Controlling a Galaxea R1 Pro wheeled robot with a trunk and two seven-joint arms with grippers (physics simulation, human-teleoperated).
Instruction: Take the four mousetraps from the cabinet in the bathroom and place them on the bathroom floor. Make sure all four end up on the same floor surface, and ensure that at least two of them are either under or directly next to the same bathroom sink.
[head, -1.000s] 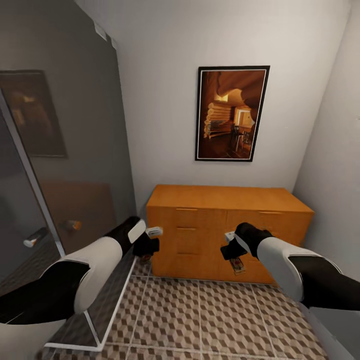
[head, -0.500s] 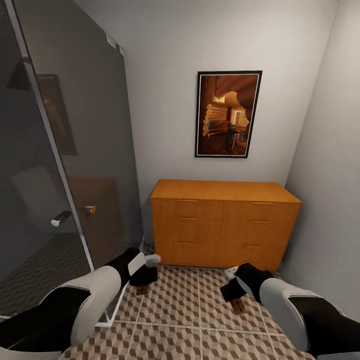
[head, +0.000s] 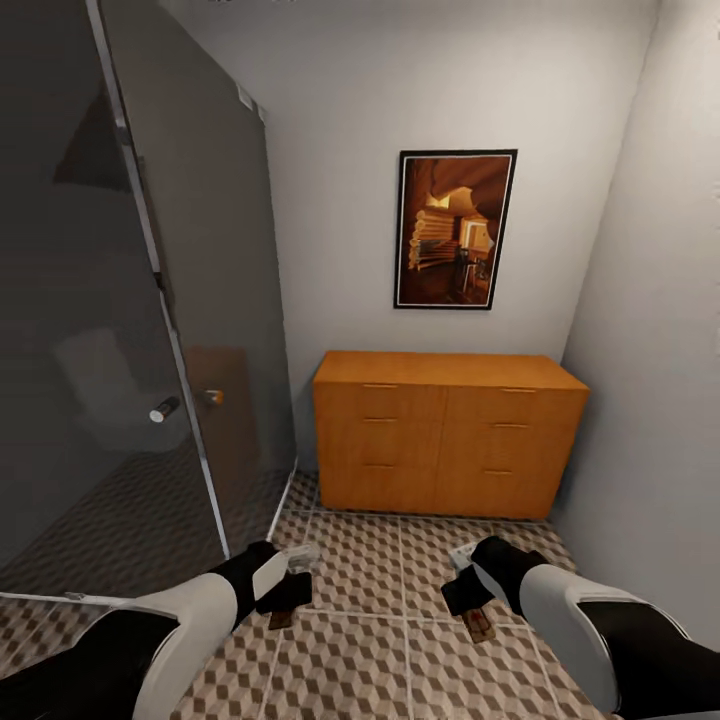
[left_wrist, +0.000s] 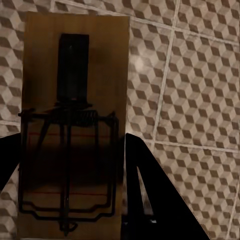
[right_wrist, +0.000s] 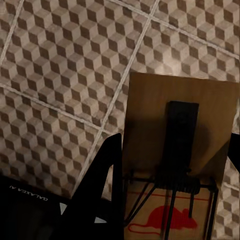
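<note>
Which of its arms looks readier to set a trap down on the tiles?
Neither clearly. The left gripper and right gripper each hold a mousetrap above the bathroom floor, at about equal height.

Head camera, set high, looks forward and down a narrow bathroom toward the cabinet (head: 448, 432) at 12 o'clock, glass wall (head: 120, 330) at 9 to 10 o'clock, both arms entering from 7 and 5 o'clock. Each wrist camera looks closely along its fingers at a held mousetrap, left (left_wrist: 72, 132) and right (right_wrist: 177, 160), with the tiled floor (right_wrist: 60, 75) beyond. All three views share that cube-patterned floor; the head view also catches both traps.
</note>
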